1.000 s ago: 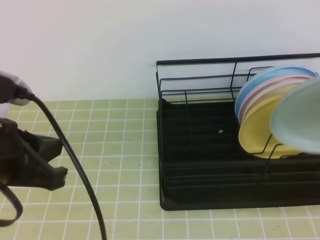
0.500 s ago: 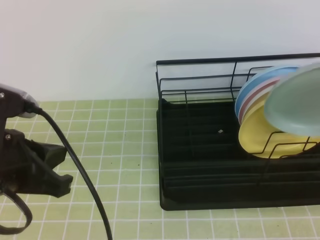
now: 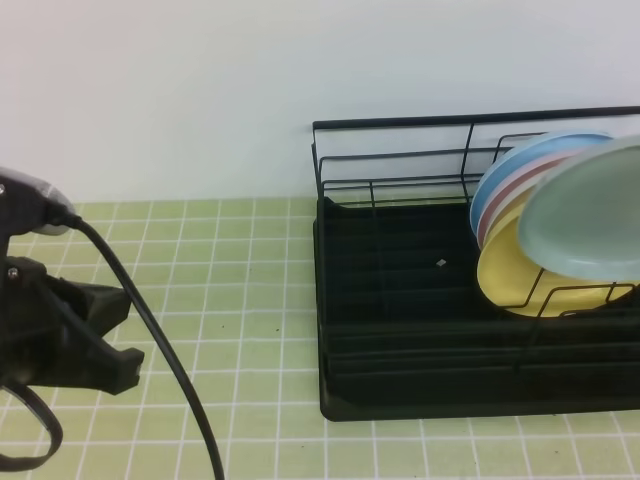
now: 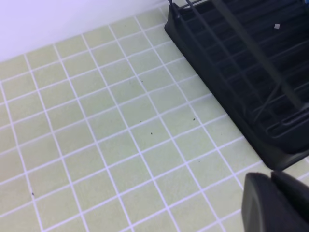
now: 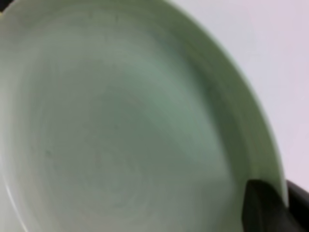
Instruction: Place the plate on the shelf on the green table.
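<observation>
Pale aqua plate (image 3: 585, 215) is held tilted in the air over the right end of the black wire shelf (image 3: 400, 300), in front of the yellow plate (image 3: 505, 265). Its rim is gripped by the right claw (image 5: 270, 205). The left claw (image 4: 273, 203) is seen shut above the green table (image 3: 240, 300).

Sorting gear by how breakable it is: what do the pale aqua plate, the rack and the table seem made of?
Plate: probably ceramic or melamine, matte; its face shows no glare. Rack: black coated metal wire over a black tray, likely plastic. Table: small light-green square tiles with white grout, dull finish.
</observation>
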Motion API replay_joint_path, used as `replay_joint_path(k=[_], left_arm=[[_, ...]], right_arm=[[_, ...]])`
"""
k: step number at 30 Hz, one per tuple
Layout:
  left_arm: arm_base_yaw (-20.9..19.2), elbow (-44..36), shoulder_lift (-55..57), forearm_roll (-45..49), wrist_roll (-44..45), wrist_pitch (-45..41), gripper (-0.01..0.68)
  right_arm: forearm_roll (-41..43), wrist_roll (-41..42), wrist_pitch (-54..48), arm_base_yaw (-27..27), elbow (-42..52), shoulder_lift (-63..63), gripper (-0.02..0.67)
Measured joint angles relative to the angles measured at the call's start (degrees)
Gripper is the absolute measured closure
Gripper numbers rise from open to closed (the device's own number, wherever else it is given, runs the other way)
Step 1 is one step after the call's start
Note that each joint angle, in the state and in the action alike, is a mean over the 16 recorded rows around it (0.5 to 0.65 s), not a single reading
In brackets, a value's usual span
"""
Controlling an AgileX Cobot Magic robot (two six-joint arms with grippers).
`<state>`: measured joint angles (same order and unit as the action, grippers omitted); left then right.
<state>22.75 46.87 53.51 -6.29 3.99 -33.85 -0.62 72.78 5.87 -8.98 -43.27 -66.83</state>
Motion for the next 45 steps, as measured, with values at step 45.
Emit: replay_joint_path(k=[45], left_arm=[[0.0, 0.0, 0.0, 0.1, -0.3, 0.2, 0.674]], right_arm=[[0.2, 2.0, -2.3, -2.9, -0.1, -7.7, 0.478]])
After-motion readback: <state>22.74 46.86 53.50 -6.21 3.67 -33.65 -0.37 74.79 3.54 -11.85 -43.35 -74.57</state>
